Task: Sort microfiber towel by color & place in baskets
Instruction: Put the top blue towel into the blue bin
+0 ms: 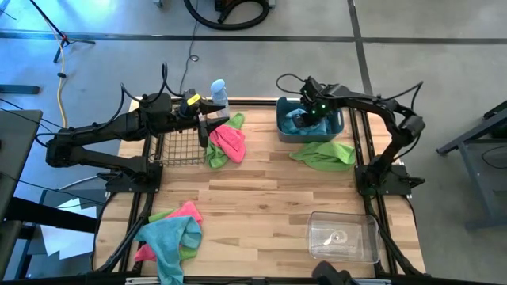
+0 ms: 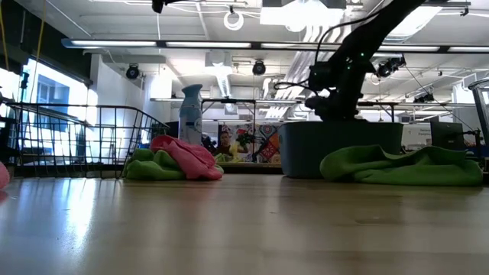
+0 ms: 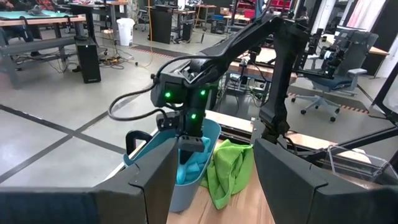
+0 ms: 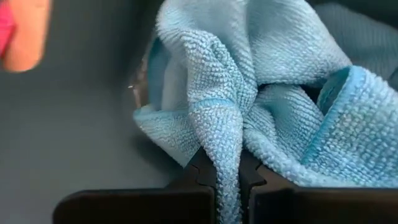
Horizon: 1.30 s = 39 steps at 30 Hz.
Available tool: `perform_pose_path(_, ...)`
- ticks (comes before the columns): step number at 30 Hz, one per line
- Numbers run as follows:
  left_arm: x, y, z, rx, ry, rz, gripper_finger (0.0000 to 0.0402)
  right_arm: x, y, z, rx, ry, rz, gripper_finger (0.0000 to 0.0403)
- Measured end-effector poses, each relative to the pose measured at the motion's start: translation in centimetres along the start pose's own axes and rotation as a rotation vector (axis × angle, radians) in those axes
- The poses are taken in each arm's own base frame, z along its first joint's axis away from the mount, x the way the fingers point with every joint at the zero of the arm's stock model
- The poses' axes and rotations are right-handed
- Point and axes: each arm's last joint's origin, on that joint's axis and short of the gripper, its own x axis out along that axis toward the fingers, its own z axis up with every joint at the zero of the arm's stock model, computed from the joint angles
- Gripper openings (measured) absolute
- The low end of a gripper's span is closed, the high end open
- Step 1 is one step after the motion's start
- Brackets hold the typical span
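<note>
My right gripper [image 1: 310, 113] reaches down into the grey-blue tub [image 1: 287, 131] and is shut on a light teal-blue towel [image 4: 267, 74] that lies crumpled inside. A lime green towel [image 1: 323, 154] lies on the table against the tub's near side. Pink and green towels [image 1: 226, 142] sit heaped beside the black wire basket [image 1: 178, 141]. My left gripper [image 3: 214, 186] hovers open above that heap, touching nothing and facing the tub. A pile of teal, pink and green towels [image 1: 170, 233] lies near the table's near left corner. The clear box [image 1: 342, 236] stands near right. My right gripper pinches a raised fold of the teal-blue towel [image 4: 225, 146] between its two fingers [image 4: 198, 169]. The fingers come from above, pointing down into the tub. The rest of the towel spreads crumpled on the tub's floor [image 4: 74, 124], bunched up toward the fingers.
A white-and-blue spray bottle [image 1: 219, 93] stands at the far edge between the wire basket and the tub. Bare wood [image 1: 261, 198] stretches across the table's middle. The clear box holds only a small item [image 1: 339, 236].
</note>
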Motion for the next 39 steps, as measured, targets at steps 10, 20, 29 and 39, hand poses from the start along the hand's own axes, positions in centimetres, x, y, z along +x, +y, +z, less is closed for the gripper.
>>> perform_pose_path(10, 0.0, 0.0, -0.1, 0.001, 0.010, 0.000, 0.0200, 0.6, -0.1, 0.1, 0.012, -0.008, -0.056, 0.0075)
perform_pose_path(20, 0.0, 0.0, -0.1, 0.001, 0.013, 0.001, 0.0200, 0.4, -0.1, 0.0, 0.009, -0.004, -0.034, 0.0214)
perform_pose_path(29, 0.0, 0.0, -0.1, 0.001, 0.013, 0.001, 0.0200, -1.8, -0.3, -0.1, 0.012, -0.062, -0.016, 0.0232)
perform_pose_path(39, 0.0, 0.0, -0.1, 0.001, 0.014, 0.001, 0.0200, -4.7, -1.0, -0.1, 0.035, -0.169, -0.004, 0.0232)
